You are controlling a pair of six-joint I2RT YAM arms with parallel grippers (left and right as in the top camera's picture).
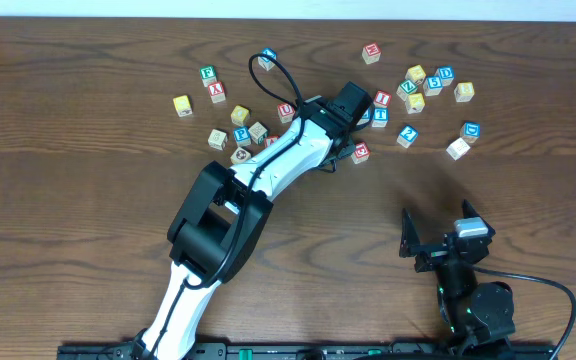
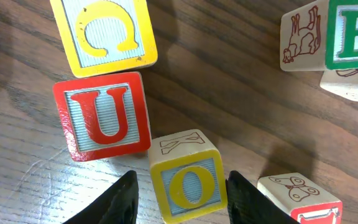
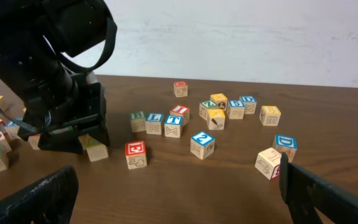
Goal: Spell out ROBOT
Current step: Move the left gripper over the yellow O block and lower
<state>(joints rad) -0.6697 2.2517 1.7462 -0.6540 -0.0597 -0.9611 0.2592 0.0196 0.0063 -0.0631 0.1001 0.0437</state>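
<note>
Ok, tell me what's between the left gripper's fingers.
Only the small wooden cube with the yellow O, shown in the left wrist view; contact is unclear.

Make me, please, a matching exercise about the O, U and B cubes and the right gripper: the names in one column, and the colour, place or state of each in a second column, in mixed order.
Column one
1. O cube
2. U cube
3. B cube
4. right gripper

Column two
a. green letter, at the upper right of the left wrist view
b. open, with nothing between its fingers
c. yellow letter, between the fingers of the left gripper
d. red letter in a red frame

Right pairs: 1-c, 2-d, 3-a, 4-b.
</note>
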